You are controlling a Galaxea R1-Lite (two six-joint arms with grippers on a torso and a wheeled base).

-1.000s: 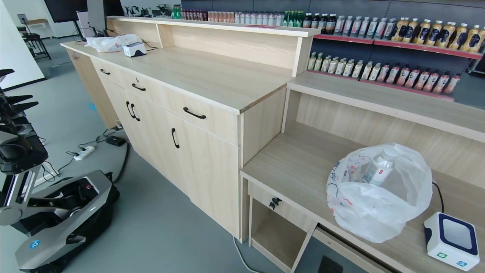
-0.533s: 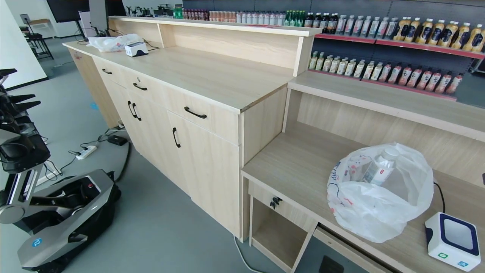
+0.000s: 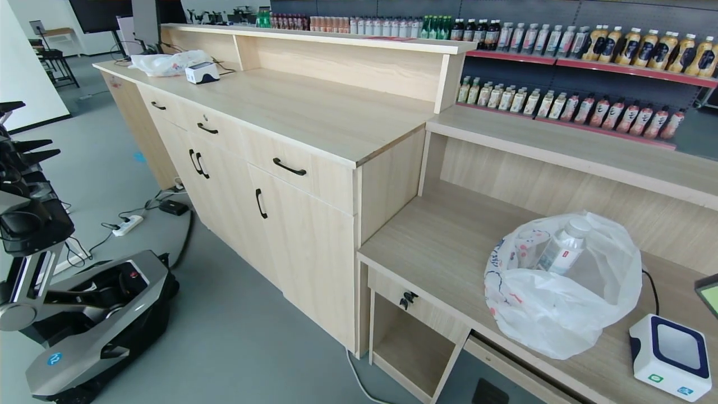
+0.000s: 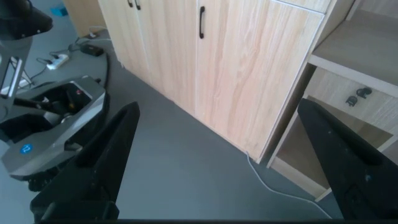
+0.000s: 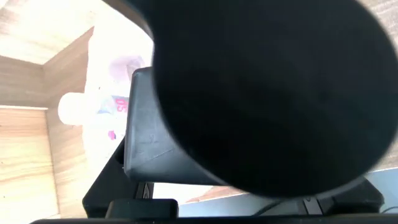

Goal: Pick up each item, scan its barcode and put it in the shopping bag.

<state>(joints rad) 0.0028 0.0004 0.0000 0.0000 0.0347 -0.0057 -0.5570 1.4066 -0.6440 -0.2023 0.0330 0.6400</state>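
Observation:
A white plastic shopping bag (image 3: 561, 297) stands open on the low desk (image 3: 443, 235), with a clear bottle with a white cap (image 3: 562, 245) inside it. To its right sits a white and blue barcode scanner (image 3: 667, 353). A dark, green-edged item (image 3: 708, 293) pokes in at the right edge above the scanner. In the right wrist view that dark round item (image 5: 267, 81) sits in my right gripper (image 5: 249, 155), above the bag (image 5: 102, 74). My left gripper (image 4: 217, 162) hangs open over the grey floor, far left of the desk.
A taller counter (image 3: 314, 112) with drawers rises left of the desk, carrying another bag (image 3: 165, 62) and scanner (image 3: 200, 72) at its far end. A raised ledge (image 3: 572, 146) backs the desk. Bottle shelves (image 3: 566, 67) stand behind. Cables and a power strip (image 3: 126, 224) lie on the floor.
The dark, green-edged item has come into the head view from the right edge, toward the scanner. The head camera shifted slightly at first. The left arm has kept still.

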